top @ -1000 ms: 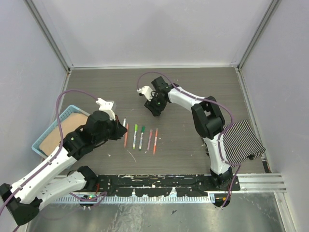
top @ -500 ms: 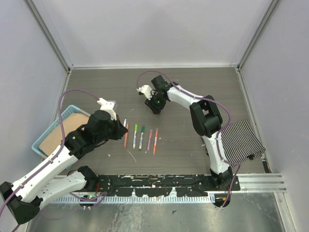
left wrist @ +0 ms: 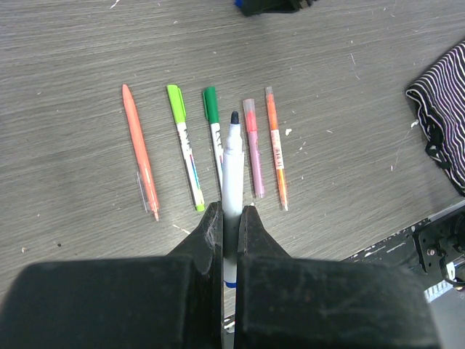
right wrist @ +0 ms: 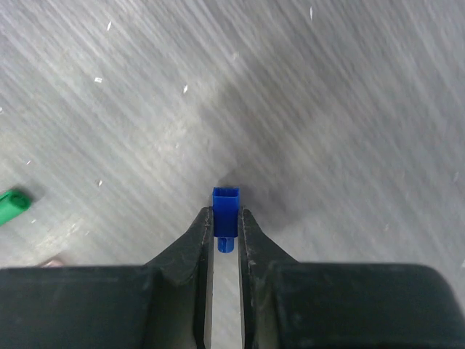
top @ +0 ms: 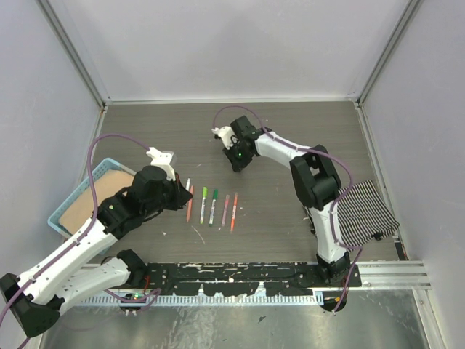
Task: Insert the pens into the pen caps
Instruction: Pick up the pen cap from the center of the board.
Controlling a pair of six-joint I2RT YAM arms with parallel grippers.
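Observation:
My left gripper (left wrist: pixel 231 211) is shut on a white-barrelled pen (left wrist: pixel 232 163) with a bare dark tip pointing forward, held above a row of pens on the table. The row holds an all-orange pen (left wrist: pixel 139 153), a light-green-capped pen (left wrist: pixel 184 145), a dark-green-capped pen (left wrist: pixel 213 127), a pink pen (left wrist: pixel 253 149) and an orange-red pen (left wrist: pixel 276 149). In the top view the left gripper (top: pixel 182 190) is at the row's left end (top: pixel 213 206). My right gripper (right wrist: pixel 226 214) is shut on a small blue pen cap (right wrist: pixel 225 205), low over the table behind the row (top: pixel 237 158).
A light-blue basket (top: pixel 76 187) with a tan pad inside stands at the left, under my left arm. A black-and-white striped cloth (top: pixel 370 211) lies at the right edge and shows in the left wrist view (left wrist: pixel 443 123). Walls close the table's sides and back.
My right gripper has shifted slightly to the right and turned, and has closed on the blue cap. My left arm with its pen has not visibly moved.

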